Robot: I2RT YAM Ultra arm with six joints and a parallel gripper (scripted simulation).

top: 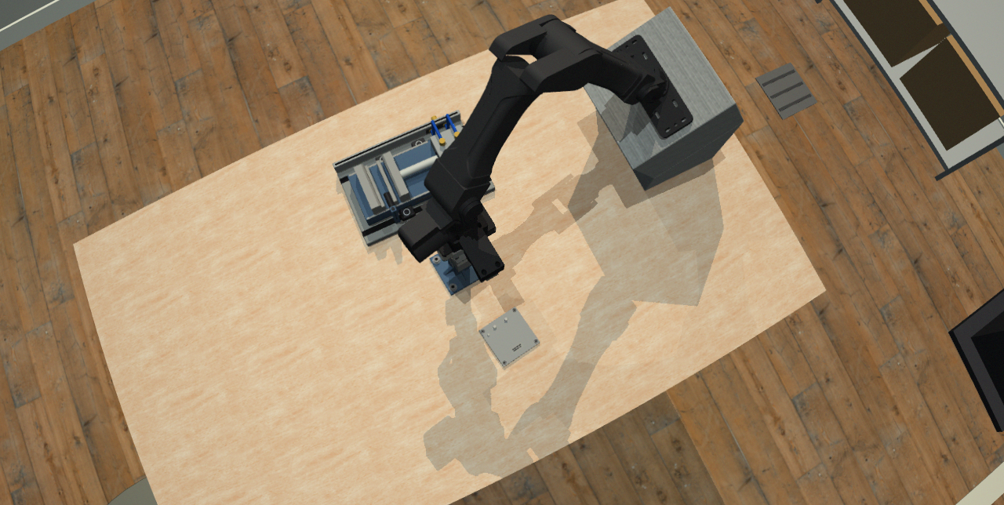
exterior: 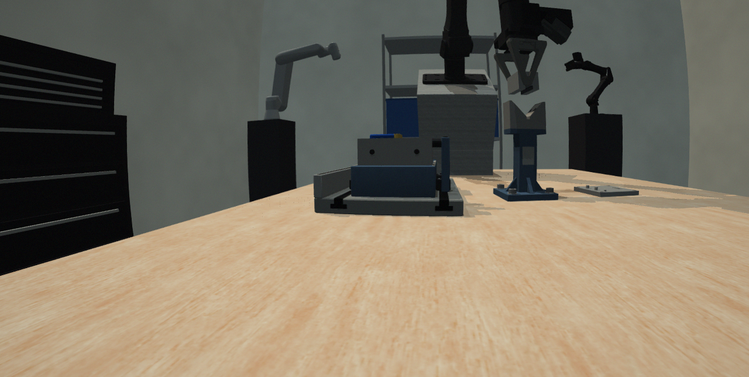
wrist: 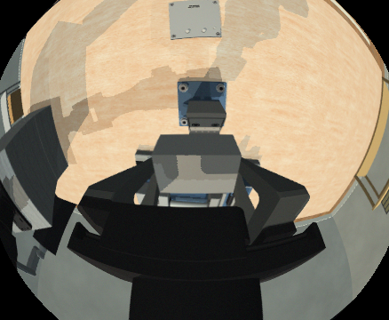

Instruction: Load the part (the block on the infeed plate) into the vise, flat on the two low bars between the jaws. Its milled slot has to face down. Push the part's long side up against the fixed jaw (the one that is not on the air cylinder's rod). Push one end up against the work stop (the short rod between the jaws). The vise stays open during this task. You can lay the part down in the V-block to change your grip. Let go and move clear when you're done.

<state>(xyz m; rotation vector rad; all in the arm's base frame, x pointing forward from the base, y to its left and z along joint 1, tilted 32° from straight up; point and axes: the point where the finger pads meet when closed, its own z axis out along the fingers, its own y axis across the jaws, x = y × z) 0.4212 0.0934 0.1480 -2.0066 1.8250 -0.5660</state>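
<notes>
We see the part (exterior: 517,84) (wrist: 196,166) up in the air between the fingers of the pincer (top: 466,243) (exterior: 525,84) (wrist: 196,171), which is pinching it from two opposite sides. In the wrist view we find the block crosswise at the fingertips, its pale face toward the camera, with a finger linkage reaching in from each side. In the exterior view we can see that the part hangs above the V-block (top: 457,261) (exterior: 515,124) (wrist: 206,111), with a gap between them, so it is not resting in the notch. The V-block tops a blue stand (exterior: 525,162) that is upright on the table (top: 267,305) (exterior: 366,280) (wrist: 128,89). From the top we cannot make out the part clearly, because the arm (top: 491,122) (exterior: 457,7) covers that spot. The vise (top: 358,221) (exterior: 388,205) sits beside the stand, its jaws apart, and the part is outside it, higher than those jaws. On the other side of the stand we see the infeed plate (top: 509,337) (exterior: 606,191) (wrist: 195,20), well below the pincer, its pins showing and the part off it. We cannot tell which way the milled slot faces.
</notes>
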